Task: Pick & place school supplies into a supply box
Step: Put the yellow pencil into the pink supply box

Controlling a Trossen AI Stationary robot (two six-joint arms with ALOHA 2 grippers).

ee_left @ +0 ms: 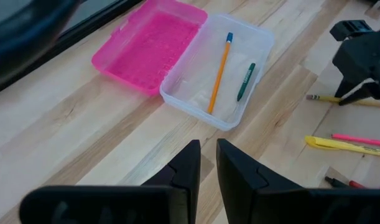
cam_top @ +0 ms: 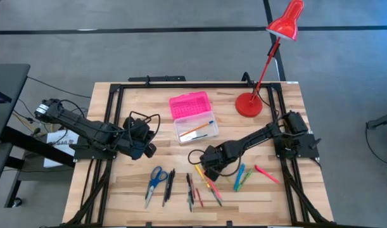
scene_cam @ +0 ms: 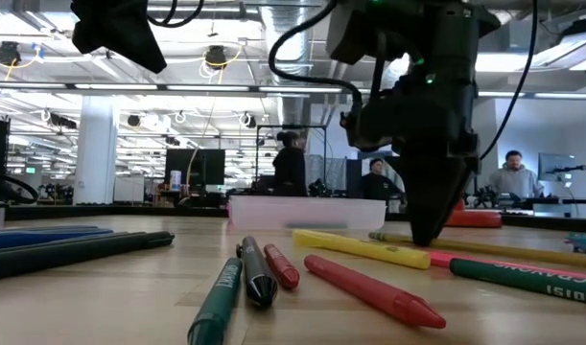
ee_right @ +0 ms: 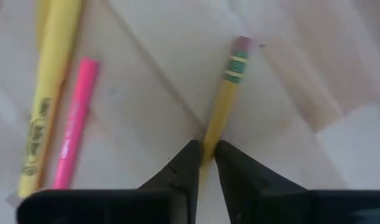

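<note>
Pencil (ee_right: 226,99), yellow with a pink eraser and green-banded ferrule, is the thing in hand: it lies flat on the wooden table (cam_top: 117,190) in the middle of the near half, amid the scatter of pens and markers. Its long axis runs straight away from the right gripper (ee_right: 202,157), eraser end farthest out, and the shaft passes between the two dark fingers. The jaws stand nearly together with the pencil between them at the tips, so I judge them pinched on it, low against the wood, though the pencil is not yet lifted.

Just left of it in the wrist view lie a pink marker (ee_right: 71,118) and a yellow marker (ee_right: 50,87), roughly parallel and close, so a lift needs to come straight up to leave them alone.

From the gripper the supply box (cam_top: 196,128) sits farther back and a little to the left, its clear base open with a pencil and a green pen inside, its pink lid (cam_top: 189,104) folded back on the far side. The right arm is plainly the nearer one to both.

Off to the left, the left gripper (ee_left: 205,163) hangs above the table well apart from the supplies, fingers almost shut and holding nothing.
</note>
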